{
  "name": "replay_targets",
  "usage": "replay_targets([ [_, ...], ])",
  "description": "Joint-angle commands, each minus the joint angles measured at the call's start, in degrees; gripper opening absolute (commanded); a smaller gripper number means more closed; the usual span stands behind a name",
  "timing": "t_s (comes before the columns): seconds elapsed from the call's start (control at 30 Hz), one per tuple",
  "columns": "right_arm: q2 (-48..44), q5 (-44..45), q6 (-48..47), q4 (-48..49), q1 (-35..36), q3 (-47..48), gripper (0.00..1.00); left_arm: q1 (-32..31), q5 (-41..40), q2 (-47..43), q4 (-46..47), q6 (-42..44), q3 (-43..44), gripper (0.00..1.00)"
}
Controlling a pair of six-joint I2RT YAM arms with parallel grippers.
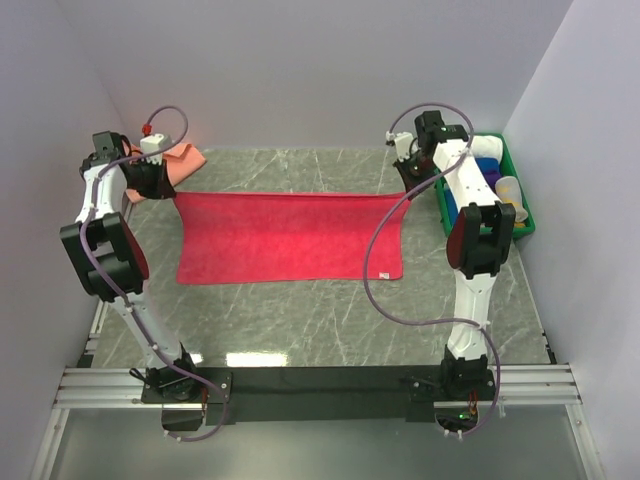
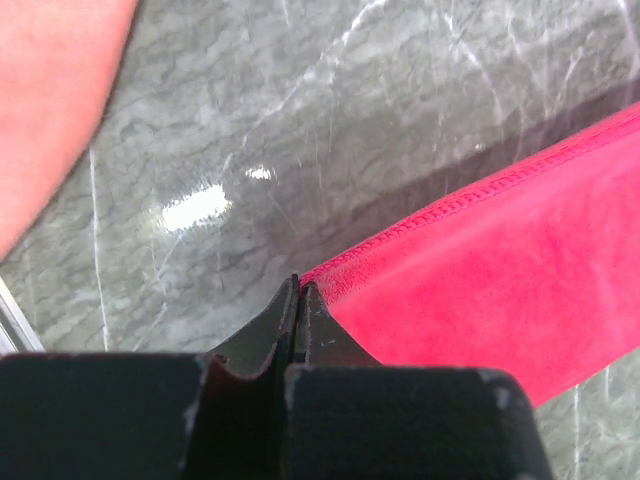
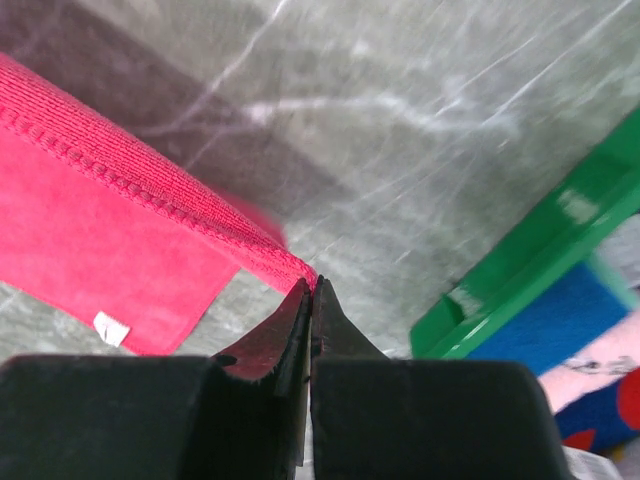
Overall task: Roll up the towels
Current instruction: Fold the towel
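Crimson towel point(image 1: 290, 238) lies spread across the table point(image 1: 330, 320) centre. Only the top view shows its full outline, with the salmon towel point(image 1: 187, 157) at 10 o'clock and the green tray point(image 1: 522, 222) at 2 o'clock. Only the wrist views show fingertip contact. The left gripper point(image 2: 298, 284) is fully closed, pinching the far-left corner. The right gripper point(image 3: 312, 284) is fully closed, pinching the far-right corner hem.

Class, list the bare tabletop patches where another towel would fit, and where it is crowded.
Free: the wide marble strip of table between the crimson towel and the arm bases; a narrower strip beyond its far edge. Crowded: the far left corner, with salmon towel and left gripper; the right side, with green tray and right gripper.
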Motion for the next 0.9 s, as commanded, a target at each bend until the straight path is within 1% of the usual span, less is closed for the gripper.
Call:
replay_targets([
  [0.0, -4.3, 1.19, -1.48, 1.97, -0.84, -4.55, 0.0, 0.71, -1.32, -4.47, 3.38, 2.37, -2.85, 0.01],
  [0.1, -5.8, 0.22, -2.01, 1.88, -0.84, -7.63, 0.0, 1.5, -0.71, -7.2, 3.99, 4.83, -7.07, 0.01],
  [0.37, -10.2, -2.42, -3.94, 3.81, -0.84, -18.0, 0.0, 4.49, 3.94, -13.87, 3.82, 13.27, -18.5, 0.01],
  [0.53, -11.08, -4.26, -4.99, 3.29, -0.84, -22.31, 0.0, 4.93, 3.69, -16.26, 3.03, 18.62, -24.12, 0.01],
  [0.67, -12.04, -4.53, -5.44, 3.02, -0.84, -25.39, 0.0, 5.45, 3.86, -16.35, -1.17, 21.18, -25.36, 0.01],
  [0.87, -14.76, -4.44, -6.14, 2.06, -0.84, -28.12, 0.0, 7.21, 4.04, -15.91, -8.39, 25.22, -23.78, 0.01],
])
